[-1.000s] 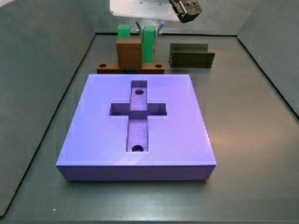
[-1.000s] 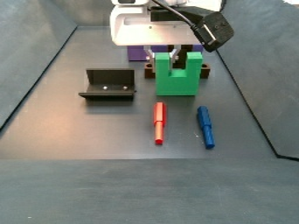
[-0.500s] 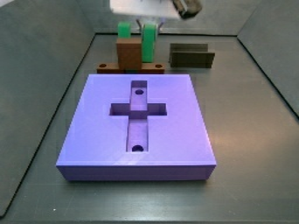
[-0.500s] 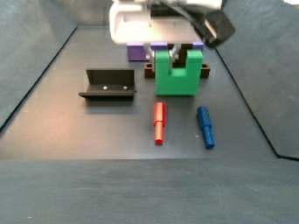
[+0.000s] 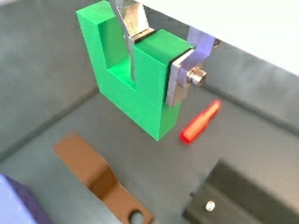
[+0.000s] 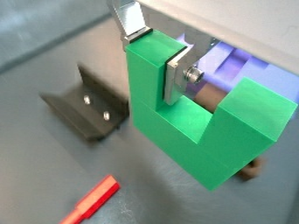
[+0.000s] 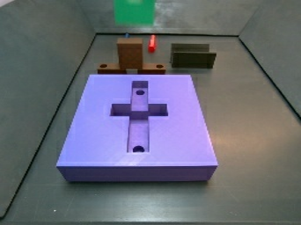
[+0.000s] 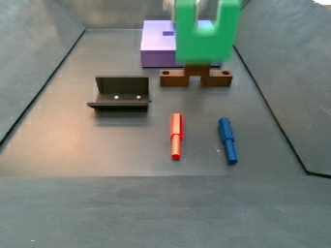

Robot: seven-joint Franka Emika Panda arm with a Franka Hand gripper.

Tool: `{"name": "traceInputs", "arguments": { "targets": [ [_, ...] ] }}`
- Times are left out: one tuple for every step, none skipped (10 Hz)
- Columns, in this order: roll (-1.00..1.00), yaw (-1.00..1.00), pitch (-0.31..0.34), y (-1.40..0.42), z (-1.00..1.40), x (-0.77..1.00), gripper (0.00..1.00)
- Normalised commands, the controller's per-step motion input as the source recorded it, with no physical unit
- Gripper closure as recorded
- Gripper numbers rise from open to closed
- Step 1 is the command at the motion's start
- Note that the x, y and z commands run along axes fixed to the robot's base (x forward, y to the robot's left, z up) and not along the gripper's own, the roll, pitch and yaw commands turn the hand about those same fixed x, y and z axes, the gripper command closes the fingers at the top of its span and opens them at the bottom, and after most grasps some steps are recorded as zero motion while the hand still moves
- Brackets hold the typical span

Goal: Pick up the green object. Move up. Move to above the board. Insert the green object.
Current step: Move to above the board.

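Both wrist views are showing the gripper [image 5: 162, 54] clamped on one thick leg of the bright green blocky U-shaped piece [image 5: 131, 74], a silver finger plate [image 6: 174, 75] pressing flat against that leg's outer face and the second finger sitting in the slot between the legs. The green object is hanging in the air, well clear of the dark grey worktop [image 8: 116, 155]. In a side view the green object [image 8: 204, 33] is hanging with its two legs pointing up and its solid base down, so its long axis is running vertically; the gripper body itself is cut off by the frame edge there. In a side view the green object [image 7: 135, 11] is showing only as a blurred green patch at the frame edge, above and beyond the far end of the board.

The large flat lavender-purple rectangular slab [image 7: 139, 123] is lying flat on the worktop, with one cross-shaped recess and two small round holes in its top. One brown block [image 8: 195, 75] is standing just beside the board's end, roughly below the green object. One dark L-shaped fixture [image 8: 119, 94] is standing well apart from it. One thin red pin [image 8: 177, 135] and one blue pin [image 8: 227, 139] are lying side by side, near each other but not touching.
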Motion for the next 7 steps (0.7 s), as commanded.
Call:
{"name": "traceInputs", "arguments": {
  "targets": [
    [0.03,0.01,0.023,0.0,1.4,0.02,1.0],
    [0.02,0.0,0.051,0.0,1.4,0.05,1.0],
    [0.02,0.0,0.098,0.0,0.78,0.04,1.0],
    [0.02,0.01,0.092,0.0,0.36,0.03,1.0],
    [0.11,0.13,0.1,-1.4,0.2,-0.03,1.0],
    [0.12,0.13,0.093,-1.4,0.21,-0.04,1.0],
    [0.12,0.08,0.066,-1.4,0.21,-0.04,1.0]
  ]
}}
